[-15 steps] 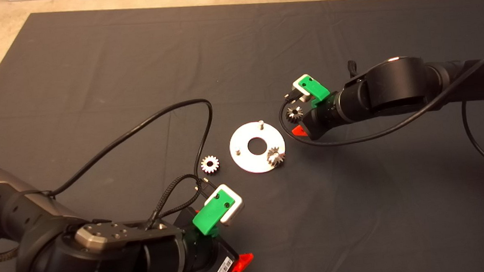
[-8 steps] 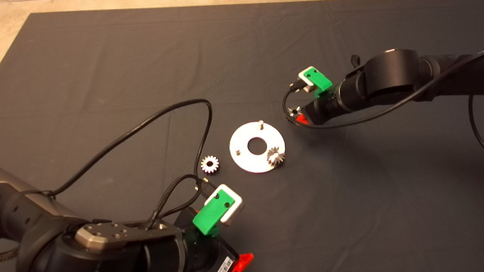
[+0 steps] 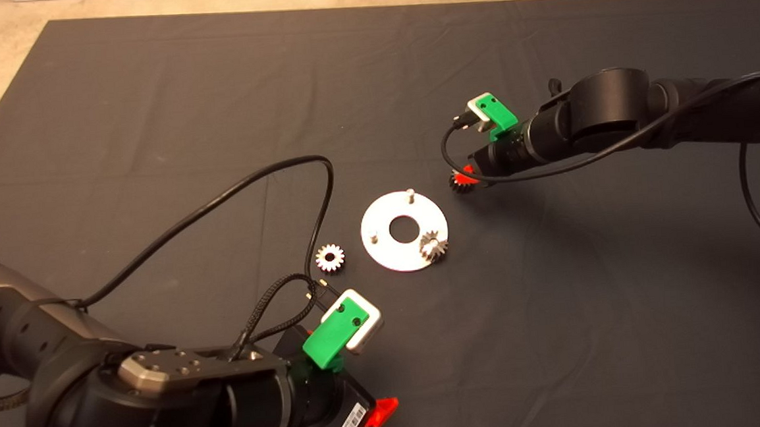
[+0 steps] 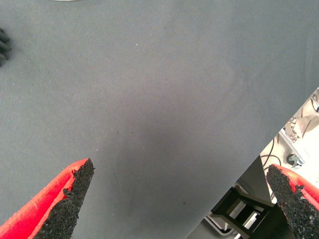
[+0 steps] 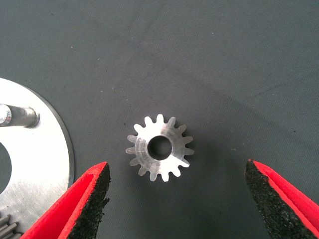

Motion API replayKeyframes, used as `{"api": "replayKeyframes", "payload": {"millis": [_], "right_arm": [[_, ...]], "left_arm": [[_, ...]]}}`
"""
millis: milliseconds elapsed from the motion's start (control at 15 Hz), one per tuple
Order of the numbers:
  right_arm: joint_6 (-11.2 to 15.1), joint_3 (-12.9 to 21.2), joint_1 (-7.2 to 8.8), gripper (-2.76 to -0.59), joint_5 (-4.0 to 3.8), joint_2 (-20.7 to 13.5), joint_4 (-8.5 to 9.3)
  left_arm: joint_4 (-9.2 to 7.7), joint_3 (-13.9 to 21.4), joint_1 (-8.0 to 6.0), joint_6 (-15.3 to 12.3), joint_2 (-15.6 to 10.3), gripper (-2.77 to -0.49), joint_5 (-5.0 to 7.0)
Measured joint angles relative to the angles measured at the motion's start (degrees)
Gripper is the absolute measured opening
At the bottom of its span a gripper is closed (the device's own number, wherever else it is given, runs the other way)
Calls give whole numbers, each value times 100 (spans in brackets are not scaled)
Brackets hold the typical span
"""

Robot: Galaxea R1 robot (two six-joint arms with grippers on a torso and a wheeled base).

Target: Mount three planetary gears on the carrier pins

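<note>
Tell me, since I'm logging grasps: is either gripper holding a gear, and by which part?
Nothing is held. The right gripper is open, straddling a gear lying on the mat; the left gripper is open over bare mat.

Warm, fairly even light falls from above onto the dark mat (image 3: 215,105), which stays dim and matte, its faint creases showing. The silver disc (image 3: 388,246) glares bright, almost washed out. A soft shadow lies on the mat below the right arm (image 3: 612,126), and another spreads as a dull patch ahead of the left gripper (image 4: 174,199) in its wrist view. There, the bright area beyond the mat's edge is overexposed. The right wrist view is sharp on the gear (image 5: 159,148); its finger pads (image 5: 92,199) look slightly soft.
</note>
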Motion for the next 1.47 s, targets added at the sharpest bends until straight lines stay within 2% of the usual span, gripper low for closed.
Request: {"api": "replayKeyframes", "payload": {"millis": [533, 600, 733, 933, 1067, 1467], "right_arm": [[-5, 0, -4, -134, 7, 2, 0], [-5, -2, -4, -134, 28, 16, 0], [-5, -2, -26, -134, 134, 18, 0], [-27, -60, -145, -134, 232, 83, 0], [-118, -92, -252, -134, 266, 154, 2], [-226, -215, -253, -134, 263, 189, 2]], "left_arm": [[0, 0, 0, -16, -1, -75, 0], [0, 0, 0, -24, -6, -75, 0], [0, 0, 0, -27, -11, -75, 0], [0, 0, 0, -35, -11, -75, 0], [0, 0, 0, -39, -11, -75, 2], [0, 0, -2, -40, -12, -75, 0]]}}
